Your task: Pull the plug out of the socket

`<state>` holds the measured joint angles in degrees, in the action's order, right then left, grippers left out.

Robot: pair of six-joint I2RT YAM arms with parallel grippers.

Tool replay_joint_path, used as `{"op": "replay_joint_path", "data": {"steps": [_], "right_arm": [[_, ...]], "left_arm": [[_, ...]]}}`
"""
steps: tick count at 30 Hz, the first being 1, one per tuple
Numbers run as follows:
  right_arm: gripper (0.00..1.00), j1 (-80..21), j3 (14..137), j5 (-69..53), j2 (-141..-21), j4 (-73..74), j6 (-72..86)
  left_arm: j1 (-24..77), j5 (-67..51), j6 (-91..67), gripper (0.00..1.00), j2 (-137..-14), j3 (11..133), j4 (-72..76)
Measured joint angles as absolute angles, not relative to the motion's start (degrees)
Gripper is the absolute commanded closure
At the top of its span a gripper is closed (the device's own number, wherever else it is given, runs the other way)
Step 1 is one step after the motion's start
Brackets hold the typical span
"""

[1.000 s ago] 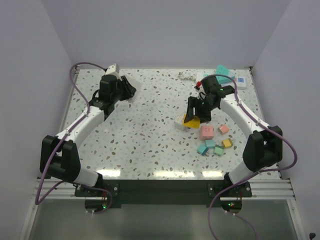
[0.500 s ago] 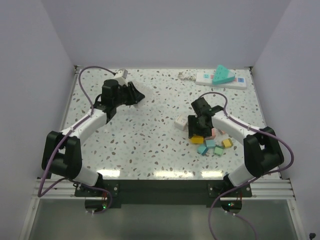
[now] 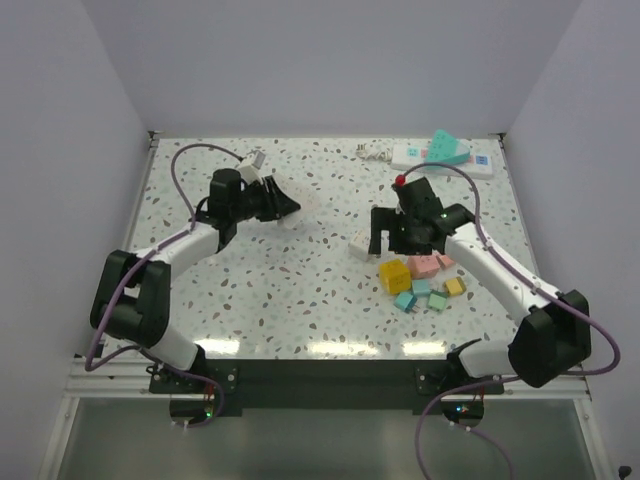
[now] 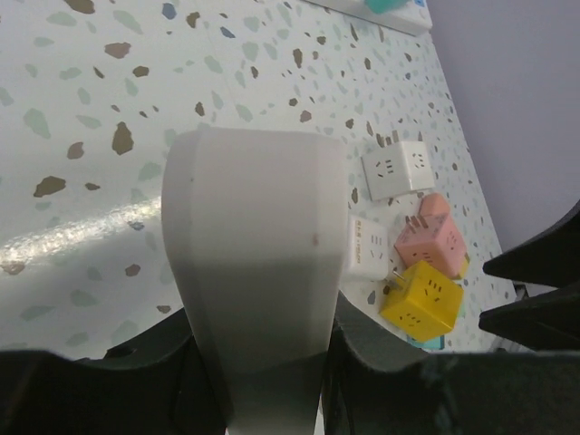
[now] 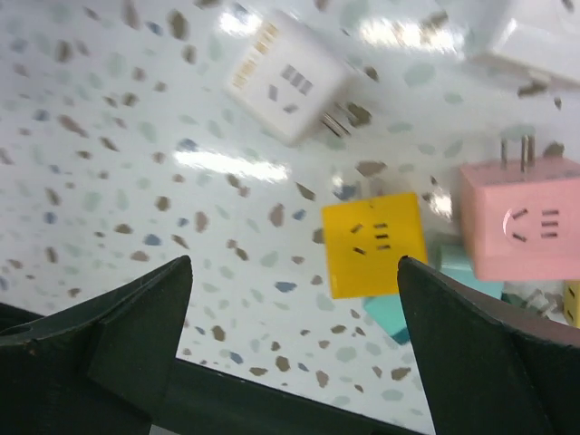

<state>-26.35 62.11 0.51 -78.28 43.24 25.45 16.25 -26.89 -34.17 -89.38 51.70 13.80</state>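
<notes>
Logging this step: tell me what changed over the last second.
The right hand carried the yellow plug nearer, beside the coloured plugs, let go, opened and drew back. The left hand, gripping a white piece, swung toward the middle. The power strip stayed put.

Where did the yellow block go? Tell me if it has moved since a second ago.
Yes. The yellow block has moved toward the near edge, away from the white cube, and now lies by the pink block.
</notes>
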Motion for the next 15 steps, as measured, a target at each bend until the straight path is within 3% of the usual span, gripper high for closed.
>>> {"op": "replay_joint_path", "data": {"steps": [6,12,15], "right_arm": [[0.02,-26.2,70.0,-9.4,-77.5,38.0,23.3],[0.02,-25.2,78.5,-19.3,-86.9,35.2,18.2],[0.08,-24.7,82.6,-26.8,-91.4,36.0,14.9]], "left_arm": [[16.4,-41.1,-38.6,1.0,-92.2,51.6,24.1],[16.9,-57.3,-38.8,1.0,-94.0,51.6,27.0],[17.0,-63.4,-37.8,1.0,-94.0,51.6,27.2]]}}
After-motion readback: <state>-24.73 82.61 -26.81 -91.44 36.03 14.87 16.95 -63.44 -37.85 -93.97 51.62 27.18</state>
